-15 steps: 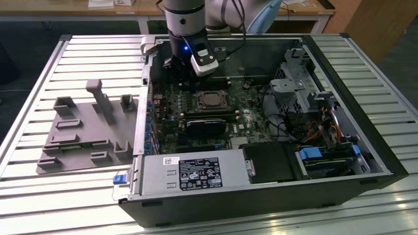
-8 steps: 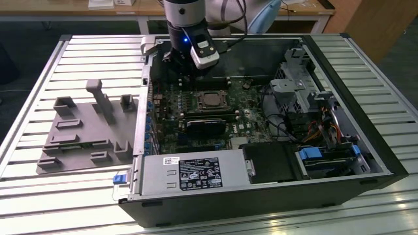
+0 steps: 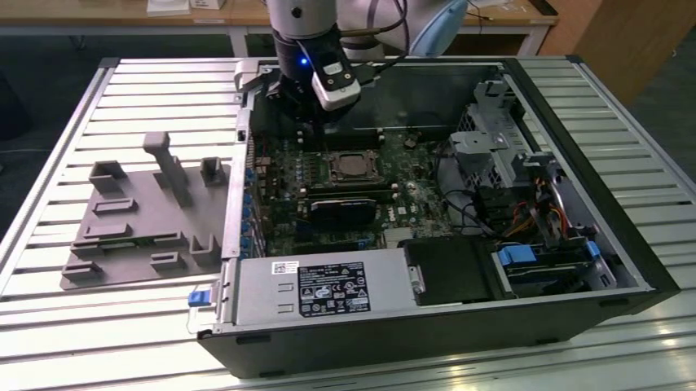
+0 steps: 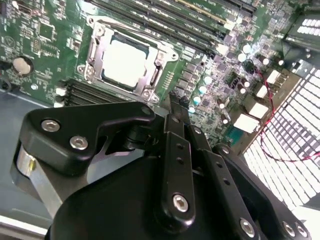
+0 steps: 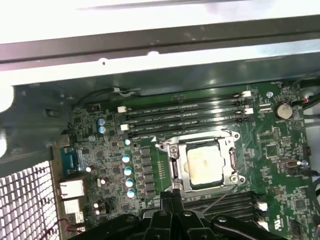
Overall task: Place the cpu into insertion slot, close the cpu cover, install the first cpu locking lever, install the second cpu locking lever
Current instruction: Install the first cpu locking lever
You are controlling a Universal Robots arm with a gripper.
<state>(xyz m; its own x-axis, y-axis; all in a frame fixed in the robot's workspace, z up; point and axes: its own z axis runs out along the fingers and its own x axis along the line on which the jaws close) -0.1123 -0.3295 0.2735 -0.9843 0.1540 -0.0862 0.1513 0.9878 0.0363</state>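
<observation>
**Chip seated, cover down – gripper w/ nothing in it, just short of socket**

Chip [image 5: 205,162] sits flat in the socket [image 3: 332,167] on the green board, pale top showing thru the cover [image 5: 227,150] window. The cover looks laid down over it, frame all round.

Gripper [image 5: 170,197]: fingers look pressed together, nothing btwn them, not touching any part.

Key relation: in both wrist views the socket lies just beyond the fingertips, near but apart. In the exterior view the arm hangs over the board's far corner inside the PC case [image 3: 435,342], w/ the socket toward the exterior view's right of it and nearer the camera.

A thin wire, prob. a lever [image 5: 217,196], slants off the socket's corner on the gripper's side. Its long axis runs roughly along that socket edge, free end toward the fingers. It looks unlatched, but can't be sure. It's the part closest to the tips. Can't make out the other lever for certain.

So, as I judge it: seating and cover done, levers not yet.
</observation>
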